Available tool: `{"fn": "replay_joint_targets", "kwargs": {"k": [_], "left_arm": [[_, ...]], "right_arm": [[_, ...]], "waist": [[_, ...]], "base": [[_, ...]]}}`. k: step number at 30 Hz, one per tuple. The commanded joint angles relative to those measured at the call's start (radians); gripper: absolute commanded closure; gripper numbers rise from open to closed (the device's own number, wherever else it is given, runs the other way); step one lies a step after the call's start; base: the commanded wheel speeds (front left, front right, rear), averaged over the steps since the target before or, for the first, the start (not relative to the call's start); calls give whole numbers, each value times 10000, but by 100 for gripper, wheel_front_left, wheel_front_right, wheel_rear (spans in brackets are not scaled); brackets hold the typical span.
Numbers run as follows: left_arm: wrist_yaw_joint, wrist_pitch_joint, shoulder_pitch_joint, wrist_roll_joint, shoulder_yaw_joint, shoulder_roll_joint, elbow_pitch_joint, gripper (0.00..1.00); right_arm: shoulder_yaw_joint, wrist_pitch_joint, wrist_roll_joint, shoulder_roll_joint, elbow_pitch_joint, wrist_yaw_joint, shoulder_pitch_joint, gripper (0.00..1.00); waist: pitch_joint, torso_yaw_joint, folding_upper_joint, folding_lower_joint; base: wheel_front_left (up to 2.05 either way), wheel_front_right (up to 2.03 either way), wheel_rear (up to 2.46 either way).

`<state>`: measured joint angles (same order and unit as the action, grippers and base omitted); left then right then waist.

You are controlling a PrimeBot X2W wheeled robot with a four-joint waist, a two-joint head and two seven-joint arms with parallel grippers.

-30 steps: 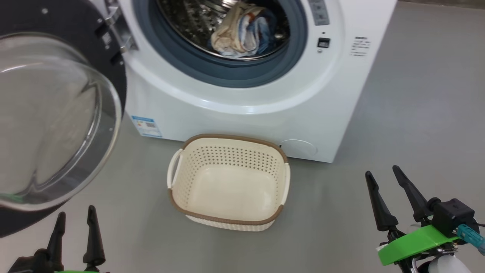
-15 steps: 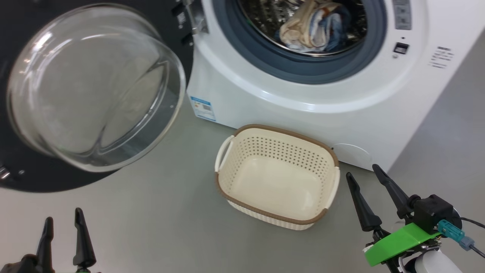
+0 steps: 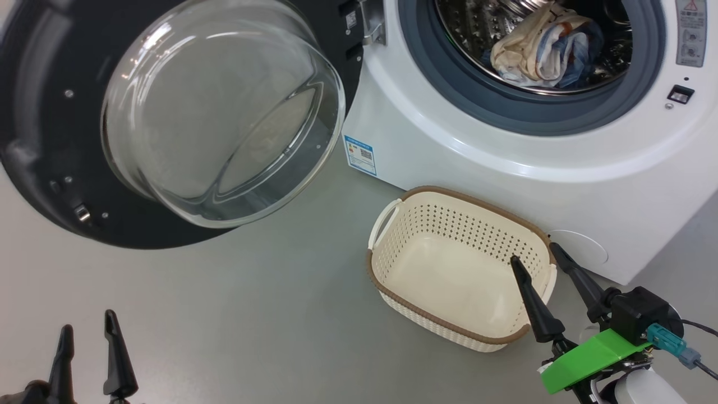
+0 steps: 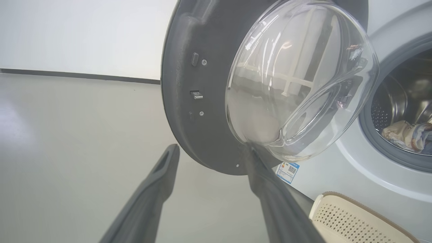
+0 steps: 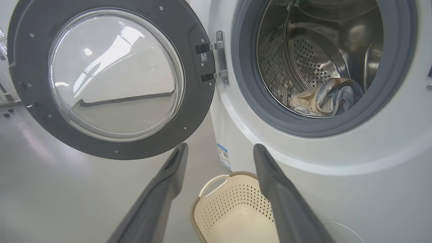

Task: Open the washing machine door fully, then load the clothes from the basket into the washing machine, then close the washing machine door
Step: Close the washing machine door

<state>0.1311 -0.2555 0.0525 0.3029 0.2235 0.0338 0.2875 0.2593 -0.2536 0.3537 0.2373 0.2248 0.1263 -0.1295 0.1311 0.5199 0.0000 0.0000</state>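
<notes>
At one o'clock, clothes [image 3: 547, 45] lie inside the washing machine [image 3: 505, 163]; basket [image 3: 449, 224] empty
Head view has swung left; washing machine door [image 3: 45, 112], ten o'clock, wide open; left gripper [image 3: 88, 322], right gripper [image 3: 533, 252] spread, empty; closing remains.

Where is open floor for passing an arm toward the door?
Bare floor stretches between the open washing machine door, the basket and the left gripper. Crowded: the basket sits close to the washing machine, with the right gripper beside its rim.

1. We see bright, even light with only faint, soft shadows.
2. Glare streaks the glass of the washing machine door [image 4: 300, 81].
3. Our wrist views bend at the edges, and the near fingers [image 4: 148, 202] blur.
</notes>
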Motion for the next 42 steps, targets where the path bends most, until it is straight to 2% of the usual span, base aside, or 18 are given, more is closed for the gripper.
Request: {"fn": "replay_joint_targets", "kwargs": {"k": [1,16,17,18,21,24,27,28,33,38,39,42], "left_arm": [[-4,-63,-24,64,349,167,-293,0],[-4,-63,-69,149,310,165,-290,0],[-4,-63,-46,115,298,165,-359,23],[-4,-63,-25,96,319,165,-454,52],[-4,-63,87,383,285,165,-785,100],[-4,-63,215,832,288,167,-1396,100],[-4,-63,469,1465,482,422,-2051,100],[-4,-63,729,1877,611,802,-2456,100],[-4,-63,1681,3536,1318,1926,-3368,100],[-4,-31,2595,5373,1451,3728,-3037,100],[-4,-31,2595,5373,1451,3728,-3037,100],[-4,417,3369,6755,1500,4917,-2560,100]], "right_arm": [[213,-82,112,114,-184,44,-225,0],[323,-82,173,99,-151,44,-196,0],[331,-82,173,102,-152,44,-206,0],[346,-82,171,102,-155,44,-218,0],[352,-82,162,115,-169,44,-265,0],[333,-82,152,141,-185,44,-302,0],[297,-82,142,152,-195,44,-322,0],[271,-82,124,159,-207,44,-348,0],[261,-82,76,139,-227,44,-439,0],[317,-82,71,104,-205,44,-544,0],[317,-82,71,104,-205,44,-544,0],[288,-82,73,114,-204,44,-526,0]], "waist": [[-30,107,0,0],[-55,159,0,0],[-30,140,0,0],[8,107,0,0],[122,31,0,0],[236,-26,0,0],[347,-89,0,0],[423,-127,0,0],[660,-239,0,0],[780,-361,0,0],[780,-361,0,0],[834,-338,0,0]], "base": [[0,0,0],[0,0,0],[0,0,0],[0,0,0],[0,0,0],[0,0,0],[0,0,0],[0,0,0],[0,0,0],[0,0,0],[0,0,0],[0,0,0]]}}
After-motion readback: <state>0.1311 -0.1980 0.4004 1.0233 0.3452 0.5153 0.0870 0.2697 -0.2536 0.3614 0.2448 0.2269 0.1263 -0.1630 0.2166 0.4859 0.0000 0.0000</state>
